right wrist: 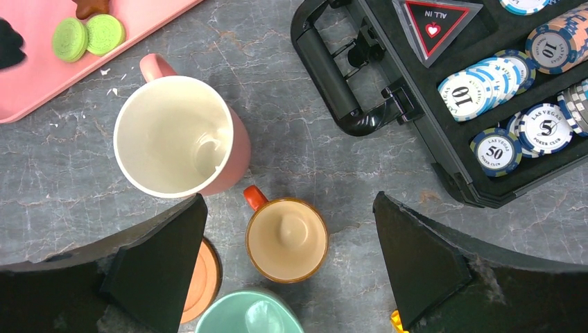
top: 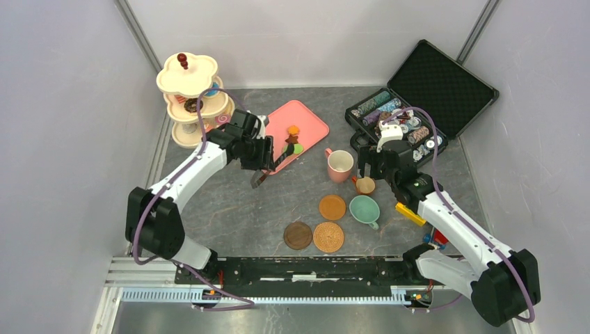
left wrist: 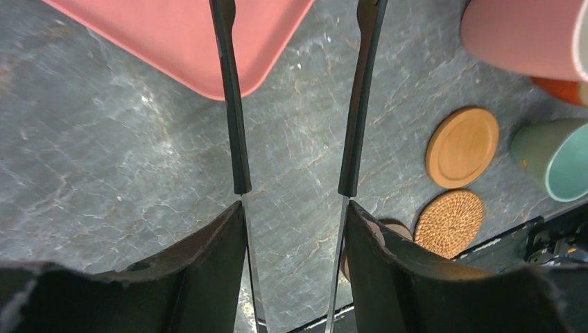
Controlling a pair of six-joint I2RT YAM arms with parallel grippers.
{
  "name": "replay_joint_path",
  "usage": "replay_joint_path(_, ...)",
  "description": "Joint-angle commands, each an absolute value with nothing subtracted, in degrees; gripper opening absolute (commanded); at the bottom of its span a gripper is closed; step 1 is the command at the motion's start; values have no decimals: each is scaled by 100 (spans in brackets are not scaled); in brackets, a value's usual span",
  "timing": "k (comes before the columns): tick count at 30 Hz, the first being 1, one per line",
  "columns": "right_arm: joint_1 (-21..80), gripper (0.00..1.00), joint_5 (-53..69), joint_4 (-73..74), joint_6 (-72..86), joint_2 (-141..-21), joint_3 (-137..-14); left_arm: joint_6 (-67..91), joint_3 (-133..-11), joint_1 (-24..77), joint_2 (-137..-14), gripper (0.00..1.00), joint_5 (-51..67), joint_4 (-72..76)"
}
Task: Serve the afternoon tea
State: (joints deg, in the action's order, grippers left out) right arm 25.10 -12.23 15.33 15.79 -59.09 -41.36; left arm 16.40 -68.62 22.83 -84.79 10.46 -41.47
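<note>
Black pads of my left gripper point(left wrist: 295, 232) clamp the two arms of long black-sleeved steel tongs point(left wrist: 232, 104). Their tips leave my wrist view. From above they reach the small colourful toy pastries point(top: 293, 130) on the pink rectangular tray point(top: 313, 124). The cream three-tier scalloped stand point(top: 186, 82) is well apart, at the left rear. My right gripper point(right wrist: 288, 208) hangs spread wide and empty over the small brown cup point(right wrist: 286, 239), with the pink cup point(right wrist: 173, 135) just beside one finger.

Risks: the tongs pivot in my pads and drop a pastry; a finger strikes the pink rim on descent.
</note>
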Motion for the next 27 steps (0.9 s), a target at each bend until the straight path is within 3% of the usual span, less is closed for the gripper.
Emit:
replay_joint_path(1, 2531, 98, -1357, 1475, 1670, -5971, -4313, 1913, -6769, 2389, -8638, 60, 1232, -3789)
replay_joint_path(27, 2531, 98, -1336, 1475, 1646, -5945, -4264, 1924, -7494, 2721, -9814, 54, 493, -3515)
